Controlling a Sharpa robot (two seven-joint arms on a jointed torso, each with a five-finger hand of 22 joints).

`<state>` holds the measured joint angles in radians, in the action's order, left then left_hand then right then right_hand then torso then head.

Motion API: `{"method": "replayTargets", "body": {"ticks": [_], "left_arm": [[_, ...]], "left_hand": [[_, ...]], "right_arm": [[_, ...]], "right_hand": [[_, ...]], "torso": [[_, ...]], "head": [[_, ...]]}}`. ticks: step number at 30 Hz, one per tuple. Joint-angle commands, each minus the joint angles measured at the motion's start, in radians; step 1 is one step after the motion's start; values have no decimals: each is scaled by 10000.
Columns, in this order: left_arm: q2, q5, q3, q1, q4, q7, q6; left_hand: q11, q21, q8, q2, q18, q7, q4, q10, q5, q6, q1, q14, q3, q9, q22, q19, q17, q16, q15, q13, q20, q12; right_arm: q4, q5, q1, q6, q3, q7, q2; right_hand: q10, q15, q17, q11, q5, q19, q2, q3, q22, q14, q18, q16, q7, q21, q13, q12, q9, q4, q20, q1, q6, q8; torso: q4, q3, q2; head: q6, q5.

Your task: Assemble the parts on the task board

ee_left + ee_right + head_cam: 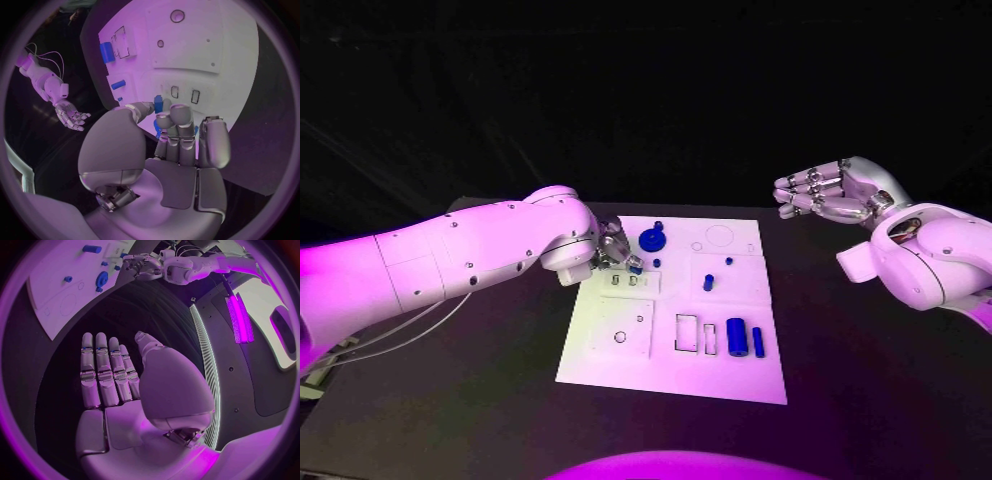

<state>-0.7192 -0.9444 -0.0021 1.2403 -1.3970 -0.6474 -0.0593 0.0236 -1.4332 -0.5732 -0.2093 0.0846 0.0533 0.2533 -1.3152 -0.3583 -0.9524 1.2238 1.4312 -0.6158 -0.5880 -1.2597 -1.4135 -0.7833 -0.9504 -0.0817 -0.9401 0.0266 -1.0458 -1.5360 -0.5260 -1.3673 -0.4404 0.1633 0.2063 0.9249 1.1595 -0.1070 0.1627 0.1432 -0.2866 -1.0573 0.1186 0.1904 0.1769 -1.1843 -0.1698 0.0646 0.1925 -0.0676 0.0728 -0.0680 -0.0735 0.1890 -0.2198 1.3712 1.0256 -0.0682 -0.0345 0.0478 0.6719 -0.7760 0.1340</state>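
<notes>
My left hand (615,257) is over the far-left part of the white board (733,375), fingers curled around a small blue piece (159,104) just above the pair of little slots (184,93), though I cannot quite tell how firmly it is pinched. My right hand (837,192) hangs off to the board's right, fingers straight and together, holding nothing. I judge most work remains: the blue round knob (655,240), small peg (708,282) and two cylinders (744,337) lie loose on the board.
</notes>
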Motion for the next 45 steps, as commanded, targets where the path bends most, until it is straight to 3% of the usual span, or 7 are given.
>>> {"method": "replayTargets", "body": {"ticks": [1,8,15,26,36,42,45], "left_arm": [[-90,-629,-2,-92,-160,168,808],[-220,-1445,-4,-359,-379,169,1308],[-161,-1966,-5,-507,-436,167,1341],[-9,-2498,-7,-555,-356,153,1124],[73,-2589,-9,-559,-235,66,497],[125,-2611,-14,-572,-184,35,287],[145,-2614,-15,-579,-172,27,233]], "left_hand": [[27,-58,-77,-20,-201,-6,-2272,-102,-74,-89,-131,13,-2220,-17,-43,-41,-17,31,-41,-45,-43,-79],[62,-105,-128,-104,-219,-42,-2379,-190,-197,-164,-226,16,-2341,-63,-134,-97,-31,24,-72,-107,-70,-143],[71,-118,-144,-128,-225,-52,-2410,-212,-225,-185,-246,17,-2374,-76,-163,-113,-31,25,-81,-119,-75,-155],[89,-138,-169,-161,-233,-70,-2440,-266,-301,-227,-299,19,-2430,-97,-202,-136,-38,21,-94,-149,-83,-186],[97,-145,-188,-166,-236,-80,-2447,-301,-332,-247,-330,19,-2457,-111,-218,-145,-33,26,-100,-182,-88,-217],[98,-144,-193,-167,-235,-82,-2448,-306,-337,-251,-338,19,-2461,-115,-214,-143,-34,26,-101,-181,-88,-218],[99,-143,-196,-167,-234,-83,-2447,-306,-341,-252,-344,19,-2465,-117,-212,-142,-35,25,-102,-173,-89,-212]], "right_arm": [[19,-15,7,105,0,45,7],[28,-6,23,97,2,68,30],[23,-7,31,63,2,52,32],[13,-10,33,89,2,106,20],[8,-10,34,121,2,142,9],[2,-15,34,124,2,149,-9],[4,-21,34,131,2,149,-14]], "right_hand": [[-56,15,-11,-13,-69,98,-104,-78,-10,81,-153,-20,39,38,-16,16,9,3,-2,-35,-3,24],[-56,15,-11,-13,-69,98,-104,-78,-10,81,-153,-20,39,38,-16,16,9,3,-2,-35,-3,24],[-66,7,-26,-5,-76,107,-106,-98,-31,91,-153,-22,45,37,-18,17,9,10,-7,-57,-10,23],[-115,-10,-84,13,-166,132,-93,-195,-118,121,-154,-19,52,31,-23,19,10,22,-29,-138,-48,25],[-150,-22,-143,20,-349,144,-104,-284,-208,142,-157,-17,57,23,-21,12,8,24,-43,-197,-75,20],[-154,-24,-151,20,-375,146,-107,-294,-220,145,-157,-17,58,22,-21,11,7,22,-44,-201,-78,20],[-157,-24,-157,21,-395,148,-112,-300,-230,148,-157,-17,58,22,-21,11,7,21,-46,-203,-80,19]], "torso": [[53,15,-7],[93,18,-3],[54,24,1],[60,24,10],[70,13,2],[47,21,6],[70,17,2]], "head": [[-45,-1],[-98,-18],[-106,33],[-139,50],[-176,73],[-199,99],[-207,84]]}}
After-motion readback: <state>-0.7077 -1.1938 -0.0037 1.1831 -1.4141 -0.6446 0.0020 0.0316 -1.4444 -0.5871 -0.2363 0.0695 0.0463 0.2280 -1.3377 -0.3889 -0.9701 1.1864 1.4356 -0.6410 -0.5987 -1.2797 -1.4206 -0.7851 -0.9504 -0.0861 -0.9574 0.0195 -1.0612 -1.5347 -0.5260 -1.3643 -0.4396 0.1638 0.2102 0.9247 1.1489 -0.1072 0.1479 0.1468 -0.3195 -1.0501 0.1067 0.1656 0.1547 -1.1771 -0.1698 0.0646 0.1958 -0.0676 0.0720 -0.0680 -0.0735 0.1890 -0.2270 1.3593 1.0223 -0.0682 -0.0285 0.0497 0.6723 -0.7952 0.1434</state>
